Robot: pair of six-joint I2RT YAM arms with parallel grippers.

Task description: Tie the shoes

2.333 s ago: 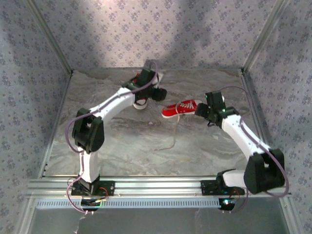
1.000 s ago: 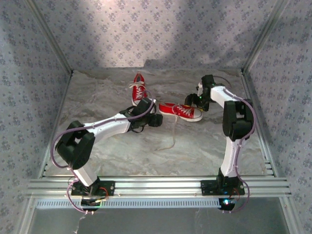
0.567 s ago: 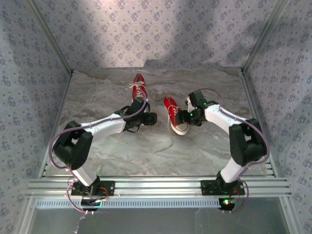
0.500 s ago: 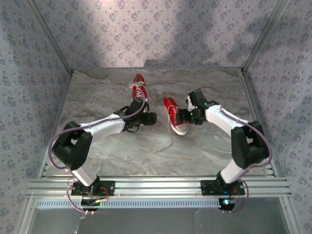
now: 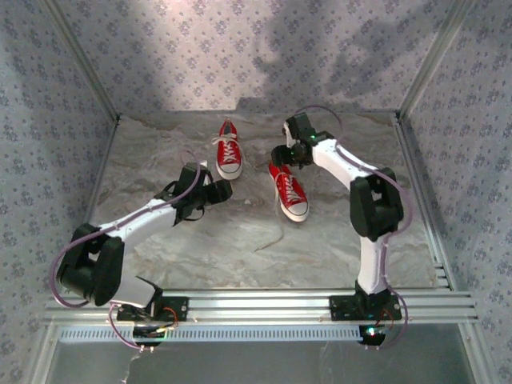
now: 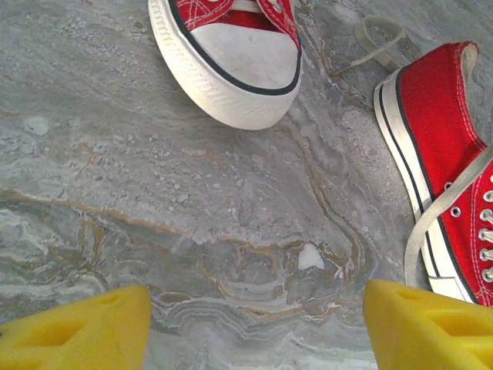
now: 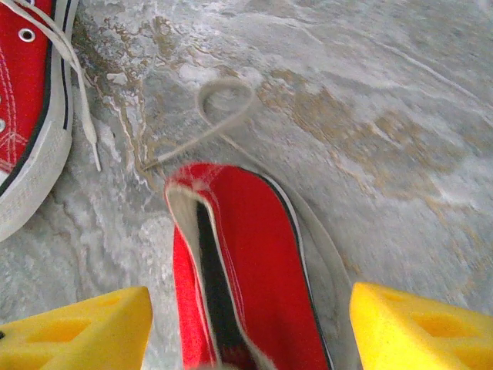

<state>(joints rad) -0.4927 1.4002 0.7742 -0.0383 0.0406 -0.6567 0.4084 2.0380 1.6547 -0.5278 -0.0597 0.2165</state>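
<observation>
Grey marbled tabletop (image 5: 264,264), walled in by blue patterned fabric (image 5: 200,56), carries both task items towards its far middle. I record the left sneaker (image 5: 229,152) (small, red canvas, low-top, white laces, white rubber sole and toe cap) upright on its sole, toe towards the arm bases. Its twin, the right sneaker (image 5: 292,194), stands near it but apart, slightly closer to the bases. Its toe also points towards the bases, angled a little rightward.

Left gripper (image 5: 222,190): low over the table just short of the left sneaker's toe, touching neither shoe. From its wrist camera the yellow fingertip pads (image 6: 73,331) stand wide apart with bare table between them; it holds nothing.

Right gripper (image 5: 280,156): at the heel of the right sneaker. Its wrist camera shows the yellow pads (image 7: 420,327) spread to either side of that heel, with a sliver of table visible on each side. The jaws are wide and no grip is made.

A loose white lace loop (image 7: 227,96) lies on the table beyond the heel. Whether the left sneaker's laces are knotted I cannot tell.
</observation>
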